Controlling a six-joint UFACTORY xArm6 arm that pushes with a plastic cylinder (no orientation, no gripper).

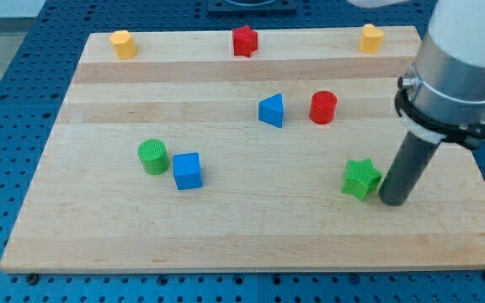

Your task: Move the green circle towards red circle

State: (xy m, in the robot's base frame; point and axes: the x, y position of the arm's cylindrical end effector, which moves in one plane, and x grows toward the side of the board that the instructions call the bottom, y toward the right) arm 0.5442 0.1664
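Observation:
The green circle point(152, 156) sits on the wooden board at the view's left, with a blue cube point(187, 171) touching it on its lower right. The red circle point(323, 108) stands right of centre, next to a blue triangle point(272, 111). My tip point(392, 200) rests on the board at the view's lower right, just right of a green star point(361, 178). The tip is far to the right of the green circle and below the red circle.
Along the view's top edge of the board point(242, 244) stand a yellow block point(123, 44) at the left, a red star point(244, 40) in the middle and a yellow block point(371, 38) at the right. The arm's grey body point(457, 76) overhangs the board's right side.

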